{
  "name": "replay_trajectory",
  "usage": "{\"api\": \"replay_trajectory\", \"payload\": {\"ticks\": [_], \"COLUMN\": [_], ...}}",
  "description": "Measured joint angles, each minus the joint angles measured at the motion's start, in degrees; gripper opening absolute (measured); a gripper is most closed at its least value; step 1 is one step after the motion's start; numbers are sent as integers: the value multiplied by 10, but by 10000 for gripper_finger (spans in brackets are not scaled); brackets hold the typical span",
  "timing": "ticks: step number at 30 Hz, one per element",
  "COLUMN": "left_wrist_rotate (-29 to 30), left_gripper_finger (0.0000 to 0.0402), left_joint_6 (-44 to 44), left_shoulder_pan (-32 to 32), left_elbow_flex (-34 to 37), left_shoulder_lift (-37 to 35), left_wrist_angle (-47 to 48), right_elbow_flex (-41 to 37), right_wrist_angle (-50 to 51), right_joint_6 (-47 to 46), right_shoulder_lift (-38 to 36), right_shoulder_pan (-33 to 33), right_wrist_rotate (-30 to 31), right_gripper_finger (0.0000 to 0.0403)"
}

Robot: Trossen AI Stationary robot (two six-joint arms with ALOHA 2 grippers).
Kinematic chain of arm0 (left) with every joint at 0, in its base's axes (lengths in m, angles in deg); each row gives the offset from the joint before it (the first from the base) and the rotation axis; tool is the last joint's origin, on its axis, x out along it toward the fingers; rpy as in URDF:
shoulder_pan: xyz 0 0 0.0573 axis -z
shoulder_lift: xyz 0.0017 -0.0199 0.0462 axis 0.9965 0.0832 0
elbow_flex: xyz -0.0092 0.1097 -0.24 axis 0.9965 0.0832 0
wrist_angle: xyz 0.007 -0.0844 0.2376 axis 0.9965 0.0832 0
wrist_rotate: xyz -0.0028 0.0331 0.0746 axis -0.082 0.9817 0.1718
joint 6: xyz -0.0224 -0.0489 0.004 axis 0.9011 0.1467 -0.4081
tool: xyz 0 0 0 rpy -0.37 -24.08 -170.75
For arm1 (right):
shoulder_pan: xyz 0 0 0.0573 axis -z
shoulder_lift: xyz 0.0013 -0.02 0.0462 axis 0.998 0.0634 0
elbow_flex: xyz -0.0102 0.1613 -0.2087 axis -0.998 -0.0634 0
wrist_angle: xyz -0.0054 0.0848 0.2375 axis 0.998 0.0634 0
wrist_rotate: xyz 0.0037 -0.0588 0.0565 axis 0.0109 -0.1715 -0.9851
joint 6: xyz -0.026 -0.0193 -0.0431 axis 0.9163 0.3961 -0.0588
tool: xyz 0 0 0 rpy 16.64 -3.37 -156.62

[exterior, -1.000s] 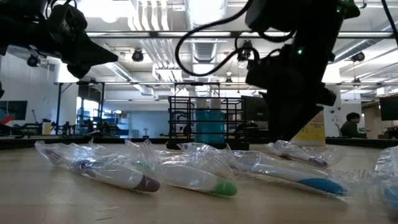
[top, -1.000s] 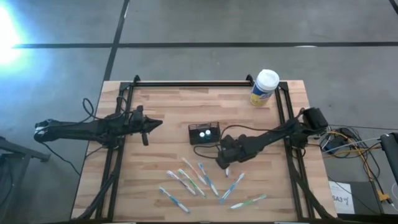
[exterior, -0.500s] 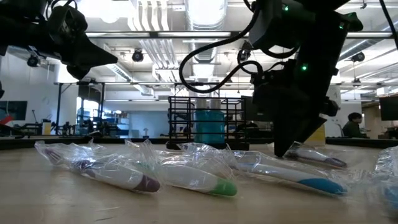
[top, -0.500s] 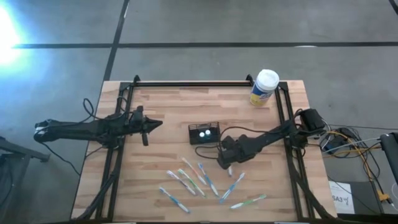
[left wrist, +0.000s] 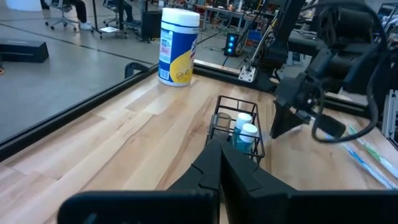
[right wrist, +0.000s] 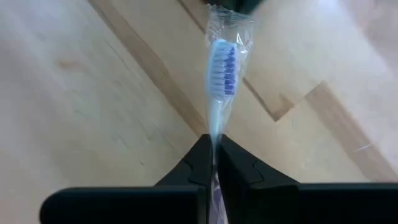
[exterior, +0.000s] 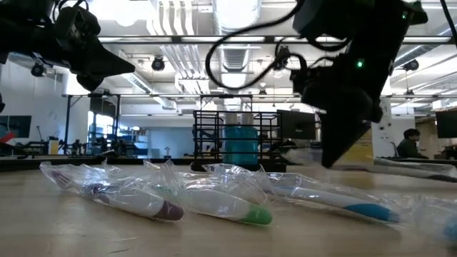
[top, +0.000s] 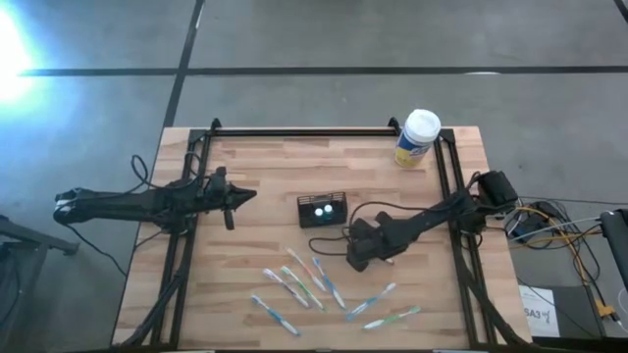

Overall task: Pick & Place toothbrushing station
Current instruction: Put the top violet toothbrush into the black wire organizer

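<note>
Plastic-wrapped toothbrush [right wrist: 219, 74] clamped in the right gripper [right wrist: 213, 155] should travel up and toward the toothbrushing station [top: 322, 209] at ten o'clock; the left gripper [left wrist: 219, 163] waits, fingers together.

- Left arm [top: 147, 203]: slim, matte black, a thin black cable looping off it.
- Right arm [top: 422, 218]: black too, blocky housing, black cable arching over.
- Green indicator light [exterior: 359, 64] glowing on the right arm.
</note>
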Motion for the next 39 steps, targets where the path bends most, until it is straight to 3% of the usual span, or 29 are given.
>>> {"api": "replay_trajectory", "payload": {"ticks": [9,12,17,22,27,34,39], "left_wrist_rotate": [-1,-19,-57,-84,-98,-105,-123], "left_gripper_finger": [3,3,3,11,69,169,195], "left_joint_6": [-2,-23,-33,-41,-64,-109,-142], "left_shoulder_pan": [0,0,1,1,9,31,47], "left_elbow_flex": [0,0,1,-17,-42,-111,-176], "left_shoulder_lift": [0,1,18,68,124,204,260], "left_wrist_angle": [-1,-1,-46,-89,-149,-178,-182], "right_elbow_flex": [0,0,-1,-1,-2,-2,-2], "right_wrist_angle": [-41,-120,-279,-353,-402,-452,-482], "right_joint_6": [65,158,352,485,553,587,611], "right_shoulder_lift": [-97,-132,-176,-192,-186,-174,-168], "right_shoulder_pan": [-48,-73,-91,-78,-55,-17,-1], "right_wrist_rotate": [118,158,161,163,158,106,95], "right_gripper_finger": [8,8,8,8,8,8,8]}}
